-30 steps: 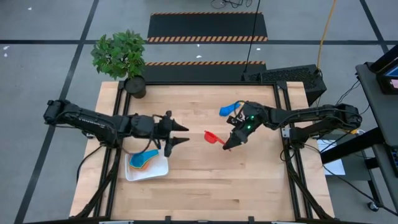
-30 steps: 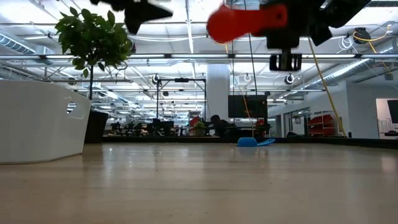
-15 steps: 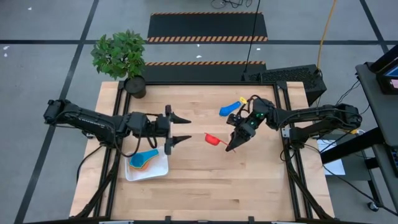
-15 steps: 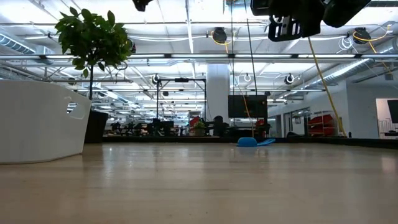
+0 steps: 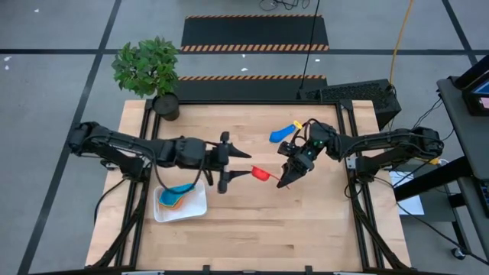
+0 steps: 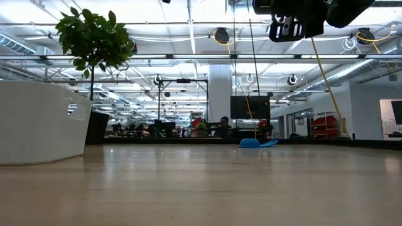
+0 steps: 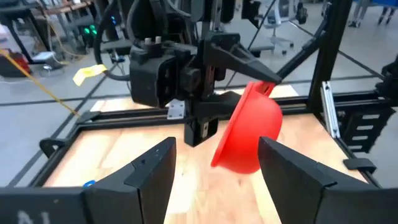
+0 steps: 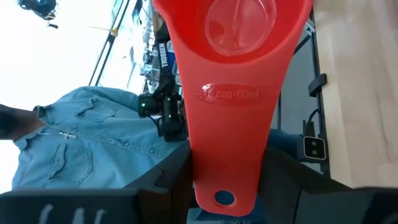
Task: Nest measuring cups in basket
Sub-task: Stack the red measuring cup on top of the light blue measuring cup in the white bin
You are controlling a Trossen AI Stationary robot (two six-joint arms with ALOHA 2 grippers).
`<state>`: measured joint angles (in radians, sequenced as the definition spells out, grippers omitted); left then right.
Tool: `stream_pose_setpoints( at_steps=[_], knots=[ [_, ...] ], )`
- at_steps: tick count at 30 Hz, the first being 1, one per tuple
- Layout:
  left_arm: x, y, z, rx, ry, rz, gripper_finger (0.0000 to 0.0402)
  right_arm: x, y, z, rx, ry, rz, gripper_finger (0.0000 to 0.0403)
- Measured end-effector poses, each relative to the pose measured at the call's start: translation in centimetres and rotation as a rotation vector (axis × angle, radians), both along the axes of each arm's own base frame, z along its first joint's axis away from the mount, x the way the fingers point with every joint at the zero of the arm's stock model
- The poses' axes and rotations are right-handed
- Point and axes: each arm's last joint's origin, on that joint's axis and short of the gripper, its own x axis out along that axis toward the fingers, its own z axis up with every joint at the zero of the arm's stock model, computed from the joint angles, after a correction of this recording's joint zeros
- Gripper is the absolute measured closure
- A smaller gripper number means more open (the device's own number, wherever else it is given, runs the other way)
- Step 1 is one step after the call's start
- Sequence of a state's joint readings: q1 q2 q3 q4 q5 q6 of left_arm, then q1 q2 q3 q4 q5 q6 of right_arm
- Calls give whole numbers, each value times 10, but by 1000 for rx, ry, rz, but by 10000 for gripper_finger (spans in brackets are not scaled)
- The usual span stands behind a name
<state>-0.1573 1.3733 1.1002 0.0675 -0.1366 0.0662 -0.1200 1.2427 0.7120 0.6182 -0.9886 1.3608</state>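
Note:
The red measuring cup hangs over the middle of the table, with my right gripper shut on it. My left gripper reaches in from the table's left. It is open, and its fingers stand just short of the cup's bowl without touching it. The white basket rests flat on the table near the left. In it lie a light blue cup and an orange one. My right gripper pinches the red cup's flat handle between its two fingers, by the handle's side edges, near the free end with the hole. The fingers come about level from the table's right, along the handle. The cup is lifted clear, bowl toward my left gripper.
A blue cup lies on the table at the far right, also in the low view. A potted plant stands at the far left corner. A person in a denim shirt stands at the table's near side.
My left gripper has travelled toward the table's right edge, up to the red cup, rising and rolling a little as it went. My right gripper has tipped its wrist and lifted the red cup slightly, out of the top of the low view.

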Motion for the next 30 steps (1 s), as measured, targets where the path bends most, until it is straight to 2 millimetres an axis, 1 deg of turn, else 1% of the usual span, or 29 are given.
stream_pose_setpoints(
  at_steps=[3,5,11,17,25,27,30],
  knots=[
    [4,2,5,-20,32,-26,174,0,0,0,-7,-7,1,271],
    [4,3,4,-18,62,-42,174,0,1,0,-7,-9,8,271],
    [5,10,4,8,66,-40,174,0,5,0,-14,-16,22,271],
    [5,16,4,6,66,-97,174,0,6,0,-13,-14,27,271],
    [5,16,4,43,63,-133,174,2,6,-1,-23,-21,5,271],
    [8,16,2,62,62,-137,174,3,6,-3,-18,-10,6,271],
    [10,16,-1,73,72,-156,183,4,6,-5,-6,12,10,271]
  ],
)
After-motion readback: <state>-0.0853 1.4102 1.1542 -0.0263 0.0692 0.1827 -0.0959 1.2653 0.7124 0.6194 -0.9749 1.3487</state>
